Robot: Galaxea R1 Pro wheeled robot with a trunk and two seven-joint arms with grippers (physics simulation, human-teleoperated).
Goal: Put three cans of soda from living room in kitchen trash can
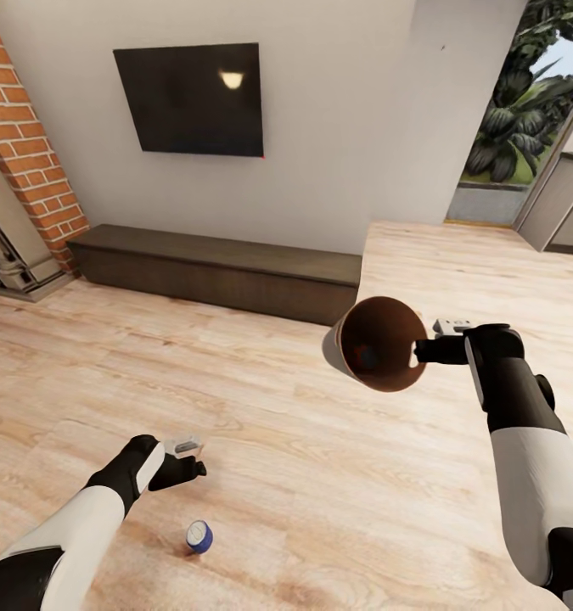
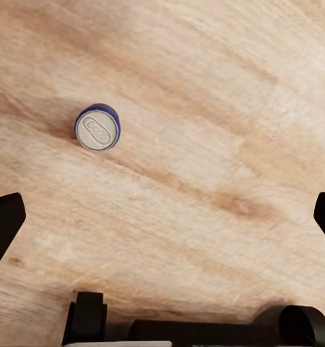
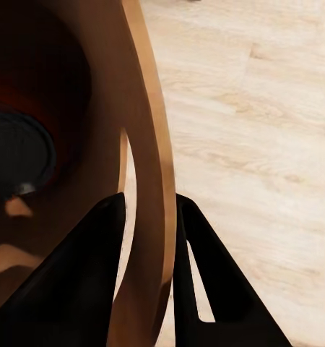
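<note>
The blue soda can [image 1: 199, 536] stands upright on the floor [image 1: 320, 475] just beside the left tool [image 1: 187, 456], fingers apart; the right tool [image 1: 424, 350] clamps the trash can [image 1: 379, 344] rim.

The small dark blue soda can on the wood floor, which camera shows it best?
The left wrist view: the small dark blue soda can stands upright on the plank floor, silver top and tab plain, ahead of the open left jaws. The head view shows it smaller, near the left gripper.
</note>
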